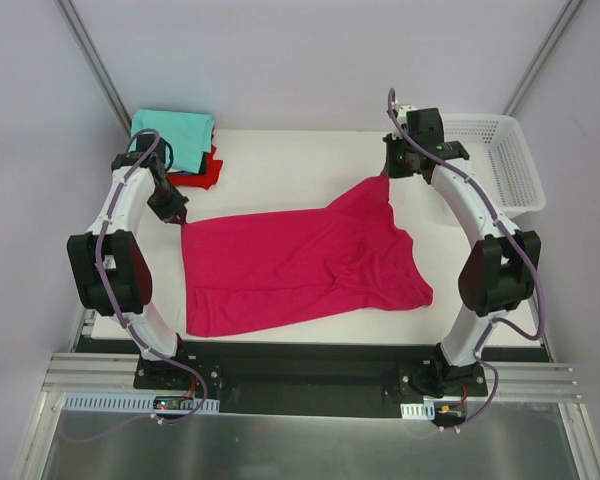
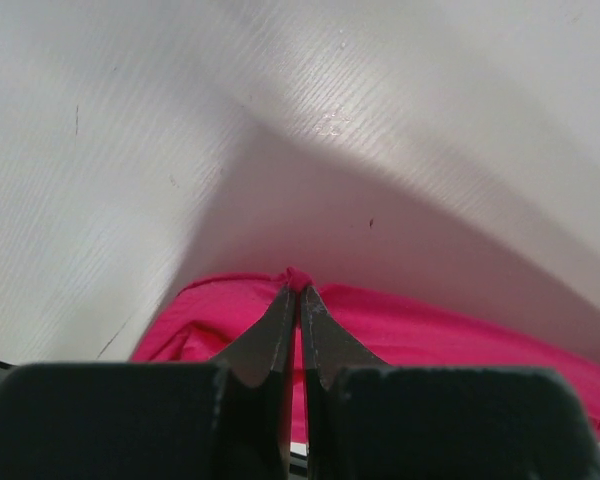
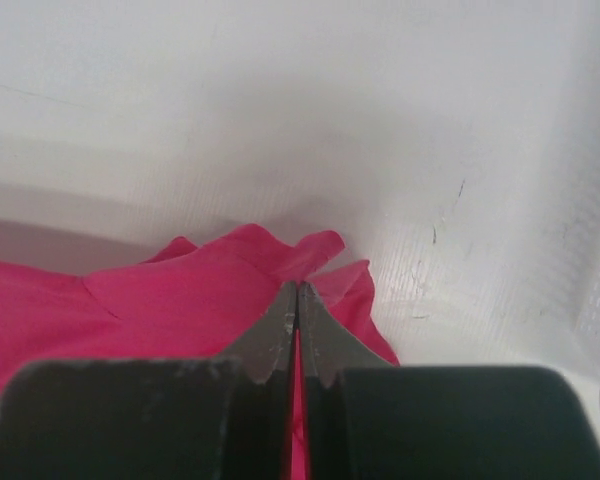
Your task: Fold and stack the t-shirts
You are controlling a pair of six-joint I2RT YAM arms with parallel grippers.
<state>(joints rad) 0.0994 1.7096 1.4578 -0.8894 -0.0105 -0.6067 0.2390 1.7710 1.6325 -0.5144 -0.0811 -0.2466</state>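
1. While both claws pinch the magenta t-shirt [image 1: 300, 265], the step in hand looks like stretching it flat ahead of the first fold.
2. The left gripper [image 2: 298, 290] has its jaws pressed together on a small nub of pink cloth right at its tips. The rest of the shirt trails below and behind that claw.
3. The right gripper [image 3: 297, 288] is likewise clamped on a ruffled edge of the same shirt, with cloth bunched just ahead and to the left of its tips.
4. Between the two claws the shirt's far edge runs fairly taut over the table [image 1: 280, 160]. Below the right claw it sags into creases.
5. A folded teal t-shirt [image 1: 175, 135] rests on a red t-shirt [image 1: 210, 172] just beyond the left claw, apart from it. The basket [image 1: 510, 160] stands off the right claw's outer side.
6. The next move probably calls for drawing the claws evenly apart and low, so the creases under the right claw pull out. An uneven pull would likely skew the shirt.
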